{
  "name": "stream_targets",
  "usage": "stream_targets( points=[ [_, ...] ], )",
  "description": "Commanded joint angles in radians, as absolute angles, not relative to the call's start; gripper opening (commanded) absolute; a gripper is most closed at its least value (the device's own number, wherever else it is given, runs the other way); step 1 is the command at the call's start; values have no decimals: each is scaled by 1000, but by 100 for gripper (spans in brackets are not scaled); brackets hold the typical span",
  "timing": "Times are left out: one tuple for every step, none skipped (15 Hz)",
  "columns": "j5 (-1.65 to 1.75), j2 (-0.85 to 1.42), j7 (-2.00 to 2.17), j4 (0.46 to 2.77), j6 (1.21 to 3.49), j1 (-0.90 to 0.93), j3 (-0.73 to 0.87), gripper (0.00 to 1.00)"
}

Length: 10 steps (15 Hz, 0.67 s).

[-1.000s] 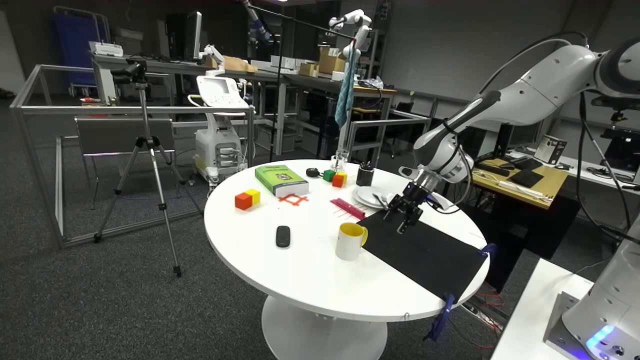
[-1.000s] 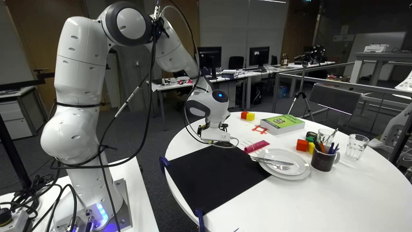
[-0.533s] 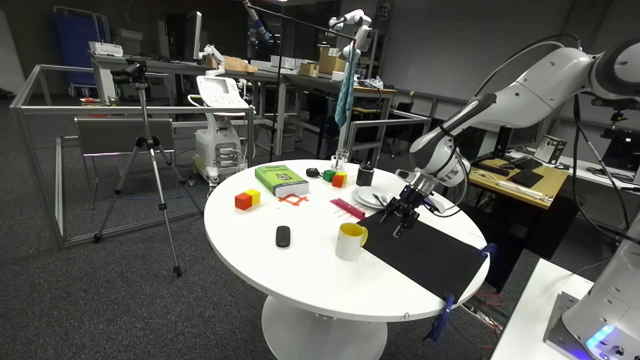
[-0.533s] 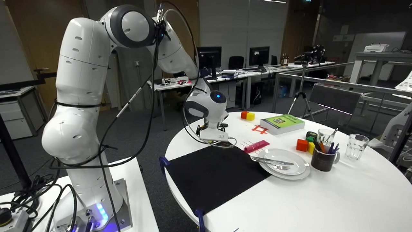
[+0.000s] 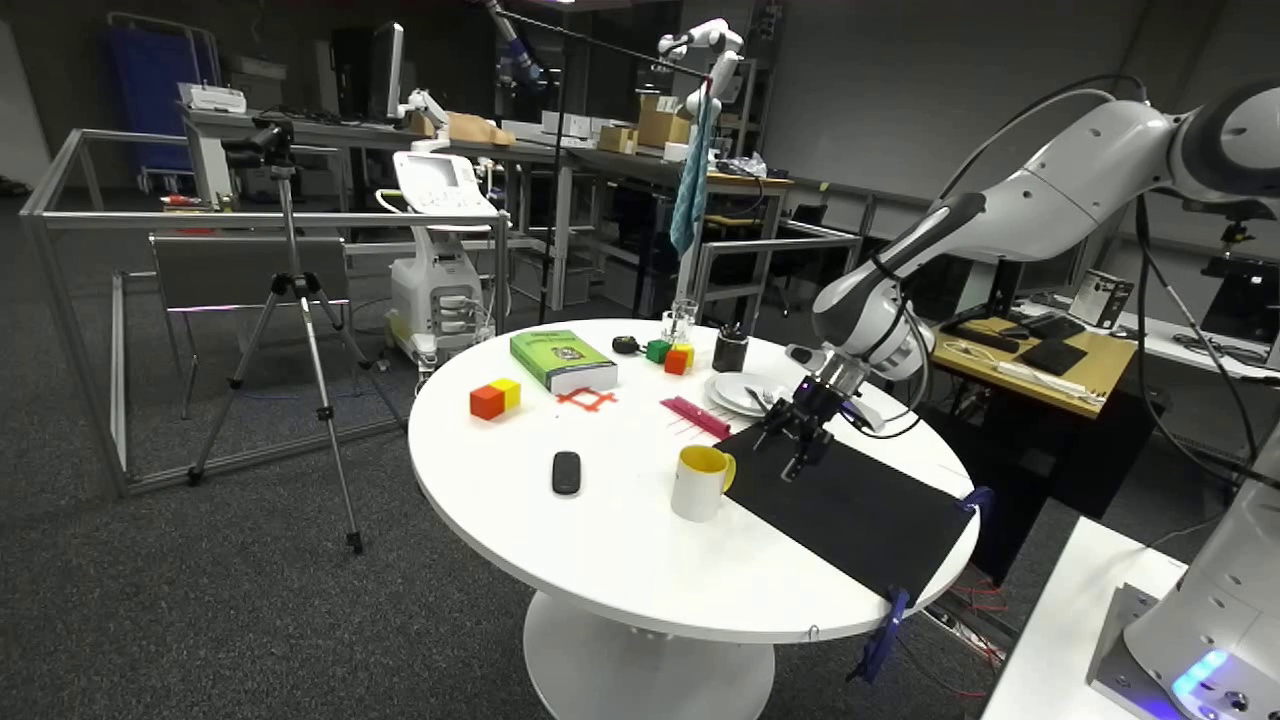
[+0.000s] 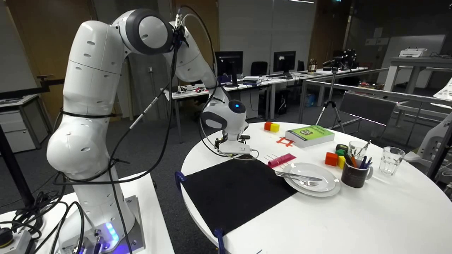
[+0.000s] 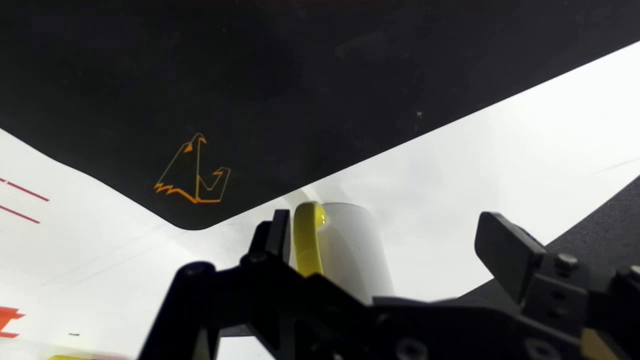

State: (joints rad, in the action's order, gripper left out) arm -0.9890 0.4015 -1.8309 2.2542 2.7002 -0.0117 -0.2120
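The tool [image 5: 777,457] stood spread wide and empty. Ahead of its fingers [image 7: 281,232], untouched, was the mug [image 7: 356,250]. The judged risk was an off-centre approach striking the yellow handle [image 7: 306,240] and tipping the mug.

The mug [image 5: 695,492] stands beside the mat [image 5: 855,510] — cutlery [image 6: 300,176] lies on plates [image 6: 322,186].
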Motion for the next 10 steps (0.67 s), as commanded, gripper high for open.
stream_targets(
  points=[
    [-1000,429,-1922,2224,2756,-16,-226,100],
    [-1000,436,-1942,2217,2764,-17,-227,100],
    [-998,443,-1955,2208,2763,-17,-227,100],
    [-999,449,-1967,2199,2764,-16,-227,100],
    [-1002,458,-1974,2188,2764,-15,-228,100],
    [-1009,464,-1977,2178,2766,-14,-230,100],
    [-1015,470,-1978,2167,2770,-13,-232,100],
    [-1018,478,-1969,2155,2770,-11,-234,100],
    [-1021,486,-1966,2143,2774,-10,-236,100],
    [-1025,495,-1961,2131,2779,-8,-238,100]
  ],
)
